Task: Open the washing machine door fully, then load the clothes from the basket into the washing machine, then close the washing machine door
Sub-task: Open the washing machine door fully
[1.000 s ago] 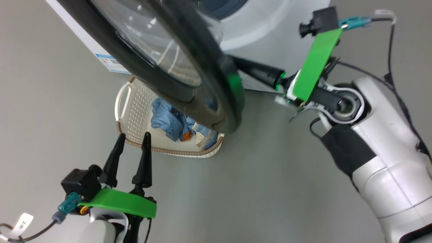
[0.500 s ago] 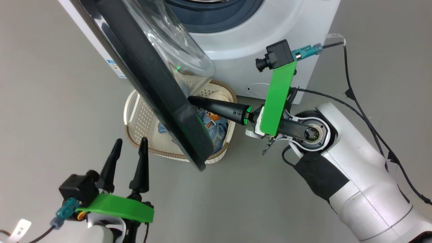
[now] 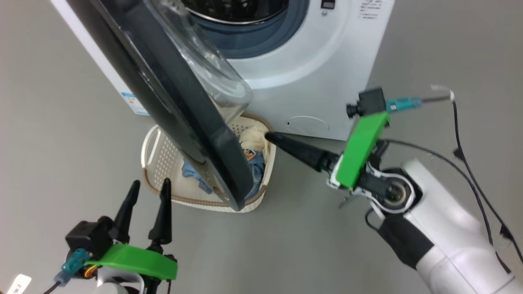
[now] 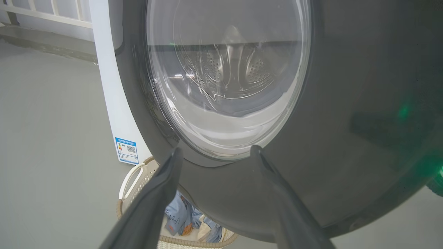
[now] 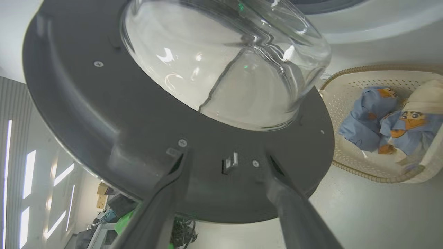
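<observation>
So, washing machine door (image 3: 184, 110): stood open over the basket (image 3: 161, 153)
Clothes (image 5: 360, 121): lay inside it
Left jaws: spread, empty
Right jaws: spread, empty, facing door's inner side

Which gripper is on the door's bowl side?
The right gripper: it faces the inner, bowl side of the washing machine door; the left gripper faces its outside.

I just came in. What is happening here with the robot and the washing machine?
The robot is opening the washing machine. The washing machine door stands partly open, over the basket. The right gripper, jaws open, points at the door's inner side. The left gripper, also open, hovers at the outer side. The clothes lie in the basket, so loading has not begun.
</observation>
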Robot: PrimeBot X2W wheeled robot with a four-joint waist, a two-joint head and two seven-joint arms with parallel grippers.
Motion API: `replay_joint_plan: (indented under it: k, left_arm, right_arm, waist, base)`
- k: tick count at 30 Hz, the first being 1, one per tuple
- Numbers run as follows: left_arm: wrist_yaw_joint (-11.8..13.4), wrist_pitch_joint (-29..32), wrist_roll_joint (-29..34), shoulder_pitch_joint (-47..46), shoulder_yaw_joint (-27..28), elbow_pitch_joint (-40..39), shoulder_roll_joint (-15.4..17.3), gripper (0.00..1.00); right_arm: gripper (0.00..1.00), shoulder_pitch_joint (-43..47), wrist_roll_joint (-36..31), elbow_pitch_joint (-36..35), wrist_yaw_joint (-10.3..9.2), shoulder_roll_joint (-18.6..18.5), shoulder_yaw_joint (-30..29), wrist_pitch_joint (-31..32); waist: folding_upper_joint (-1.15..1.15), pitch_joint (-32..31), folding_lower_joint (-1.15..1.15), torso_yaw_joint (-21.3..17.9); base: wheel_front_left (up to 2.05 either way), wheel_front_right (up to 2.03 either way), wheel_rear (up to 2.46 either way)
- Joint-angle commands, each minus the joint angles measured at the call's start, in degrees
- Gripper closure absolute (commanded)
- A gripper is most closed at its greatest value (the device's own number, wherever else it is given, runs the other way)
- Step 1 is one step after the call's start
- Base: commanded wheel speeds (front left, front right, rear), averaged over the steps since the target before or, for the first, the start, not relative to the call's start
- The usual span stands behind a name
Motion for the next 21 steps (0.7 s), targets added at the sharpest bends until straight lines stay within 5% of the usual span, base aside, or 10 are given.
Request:
replay_joint_plan:
  k: [1,21]
  left_arm:
    - [-0.09,-0.37,0.67,0.09,2.27,-1.05,1.77,0.0]
    - [-0.09,-0.37,1.22,5.82,5.93,-1.76,3.4,0.0]
  right_arm:
    - [0.0,1.82,-0.71,-1.14,0.18,0.59,0.55,-1.25]
    - [0.0,16.66,-2.79,0.07,0.18,-10.36,2.97,-20.12]
  waist:
    - [0.0,-1.35,0.0,-1.46]
    - [0.0,-6.48,0.0,-8.78]
  base:
    - [0.0,0.0,0.0]
    - [0.0,0.0,0.0]
